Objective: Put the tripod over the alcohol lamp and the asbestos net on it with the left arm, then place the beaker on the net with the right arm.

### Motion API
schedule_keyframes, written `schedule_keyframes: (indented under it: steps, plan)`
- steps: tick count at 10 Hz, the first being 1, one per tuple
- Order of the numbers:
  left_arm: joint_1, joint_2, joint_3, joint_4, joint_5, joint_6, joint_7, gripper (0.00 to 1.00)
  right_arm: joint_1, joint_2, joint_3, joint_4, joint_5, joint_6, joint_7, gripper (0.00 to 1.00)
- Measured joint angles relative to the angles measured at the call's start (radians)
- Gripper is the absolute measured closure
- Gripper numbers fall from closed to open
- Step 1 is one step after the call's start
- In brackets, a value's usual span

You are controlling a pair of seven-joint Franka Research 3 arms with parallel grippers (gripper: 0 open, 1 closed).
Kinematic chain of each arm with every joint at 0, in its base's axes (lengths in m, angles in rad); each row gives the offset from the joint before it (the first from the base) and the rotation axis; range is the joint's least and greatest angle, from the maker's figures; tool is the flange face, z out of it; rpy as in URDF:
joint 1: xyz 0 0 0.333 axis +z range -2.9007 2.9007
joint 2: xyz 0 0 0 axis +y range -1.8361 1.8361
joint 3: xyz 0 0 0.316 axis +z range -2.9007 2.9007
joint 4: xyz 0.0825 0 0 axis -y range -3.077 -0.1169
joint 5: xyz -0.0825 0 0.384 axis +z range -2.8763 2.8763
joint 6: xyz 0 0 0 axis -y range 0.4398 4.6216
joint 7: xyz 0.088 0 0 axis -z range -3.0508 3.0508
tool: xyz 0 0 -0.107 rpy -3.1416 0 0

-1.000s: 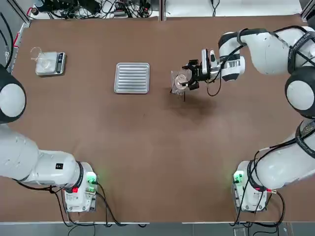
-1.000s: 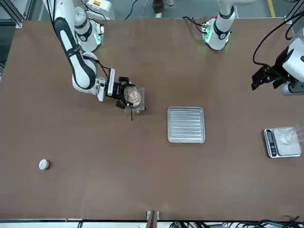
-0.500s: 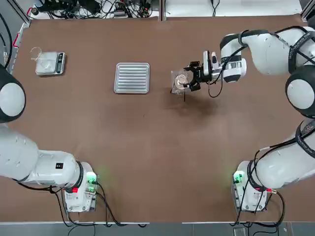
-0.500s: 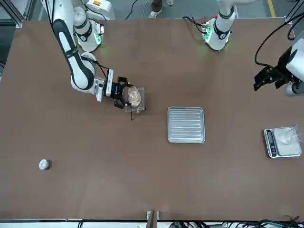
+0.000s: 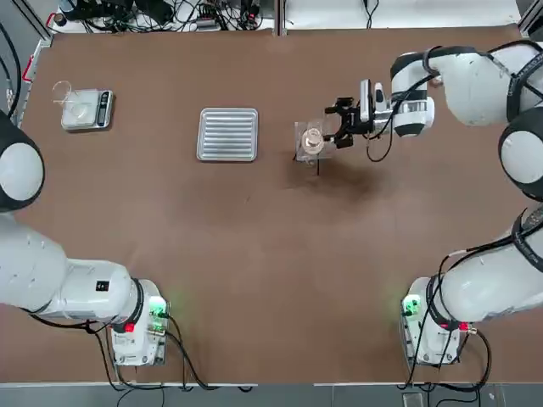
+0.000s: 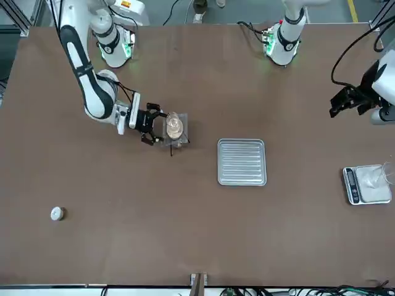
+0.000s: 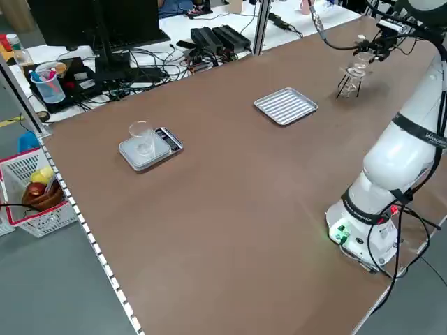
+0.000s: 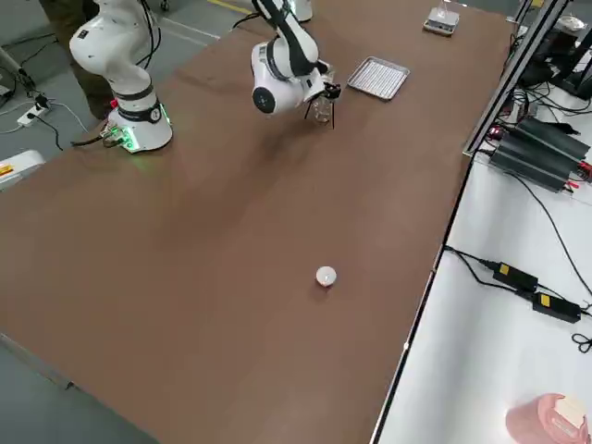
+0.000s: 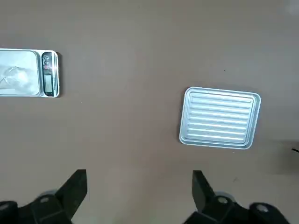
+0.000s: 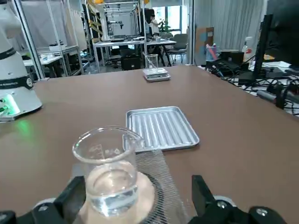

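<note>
The beaker (image 10: pixel 108 170) stands on the asbestos net (image 10: pixel 156 184) between the right gripper's (image 6: pixel 150 125) spread fingers (image 10: pixel 69 198), free of them, apparently because its placement is finished.

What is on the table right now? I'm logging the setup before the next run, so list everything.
beaker: one, clear glass with liquid, standing on the net's disc
asbestos net: one, pale grey mesh with tan disc, atop the tripod
tripod: one, thin black wire, beside the tray toward the right arm
alcohol lamp: hidden under the net, cannot confirm
ribbed tray: one, silver, mid-table
scale: one, silver, far left corner, with a clear glass cup on it
small cap: one, white, far right area of the table
left end effector: black, open, raised near the scale
right end effector: black, open, right beside the beaker
</note>
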Motion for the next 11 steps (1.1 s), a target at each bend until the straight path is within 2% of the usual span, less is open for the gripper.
schedule_keyframes:
  steps: [3, 5, 7, 9, 11]
  plan:
    - [0.0, 0.0, -0.001, 0.001, 0.0, 0.0, 0.0, 0.01, -0.12, -0.056, -0.003, 0.008, -0.17, -0.032, 0.109, 0.0]
    - [0.0, 0.0, -0.001, 0.002, 0.0, 0.0, 0.0, 0.01, -0.188, -0.095, -0.008, 0.048, -0.307, -0.031, 0.233, 0.0]
    - [0.0, 0.0, -0.001, 0.002, 0.0, 0.0, 0.0, 0.01, -0.224, -0.103, -0.009, 0.127, -0.439, 0.01, 0.379, 0.0]
    - [0.0, 0.0, -0.001, 0.002, 0.0, 0.0, 0.0, 0.01, -0.23, -0.102, -0.009, 0.232, -0.623, 0.108, 0.571, 0.0]
    - [0.0, 0.0, -0.002, 0.003, 0.0, 0.0, 0.0, 0.01, -0.23, -0.088, -0.008, 0.333, -0.754, 0.17, 0.745, 0.0]
